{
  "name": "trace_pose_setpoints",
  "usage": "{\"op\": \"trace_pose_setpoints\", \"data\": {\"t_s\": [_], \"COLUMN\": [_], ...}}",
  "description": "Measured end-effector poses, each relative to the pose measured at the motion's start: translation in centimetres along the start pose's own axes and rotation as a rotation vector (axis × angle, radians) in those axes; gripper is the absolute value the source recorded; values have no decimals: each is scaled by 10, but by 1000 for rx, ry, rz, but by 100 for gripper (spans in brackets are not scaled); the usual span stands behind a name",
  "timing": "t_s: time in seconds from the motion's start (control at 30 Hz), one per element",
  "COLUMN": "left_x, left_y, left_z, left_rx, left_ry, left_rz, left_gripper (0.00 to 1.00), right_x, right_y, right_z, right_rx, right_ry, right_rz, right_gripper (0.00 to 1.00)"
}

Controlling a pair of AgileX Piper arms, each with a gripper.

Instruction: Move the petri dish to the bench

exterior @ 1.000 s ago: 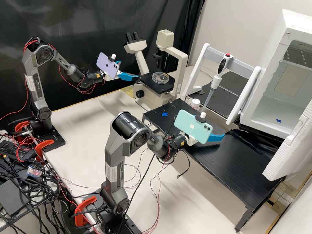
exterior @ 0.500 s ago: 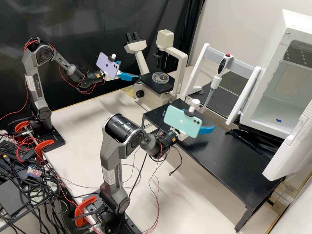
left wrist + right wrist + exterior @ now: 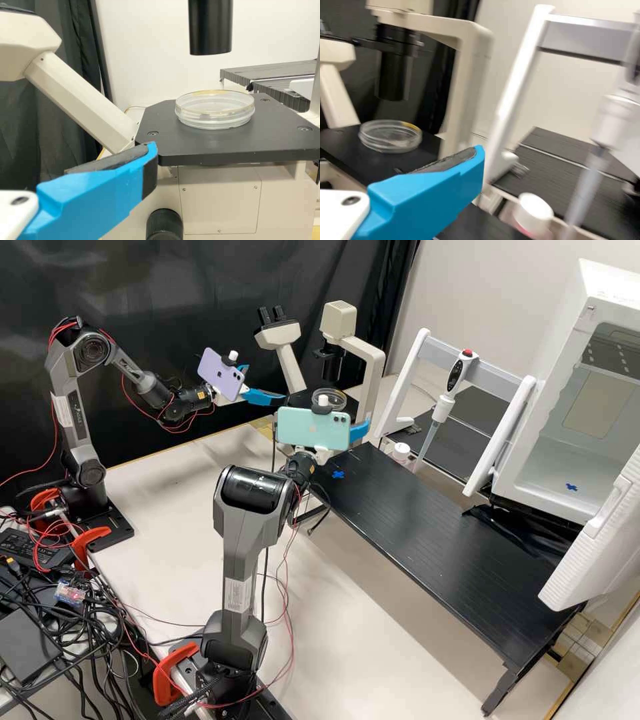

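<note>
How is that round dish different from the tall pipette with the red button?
The dish is low and wide, while the pipette is long and slim. The dish lies flat on the microscope's black stage; the pipette stands steeply at a slight tilt, by the white rack. The dish looks see-through, whereas the pipette's upper body is white with a dark panel. Neither is in the robot's grasp.

Grey arms [image 3: 241, 540], red cables [image 3: 59, 328]
</note>
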Motion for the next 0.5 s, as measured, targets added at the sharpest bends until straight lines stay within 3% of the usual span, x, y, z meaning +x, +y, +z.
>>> {"op": "trace_pose_setpoints", "data": {"t_s": [0.2, 0.5], "left_x": [0, 0], "left_y": [0, 0], "left_z": [0, 0], "left_rx": [0, 0], "left_ry": [0, 0], "left_rz": [0, 0], "left_gripper": [100, 100], "right_x": [46, 115], "right_y": [-11, -25], "right_z": [-23, -29], "right_rx": [-41, 15], "right_ry": [0, -95], "right_rz": [-41, -102], "right_gripper": [100, 100]}}
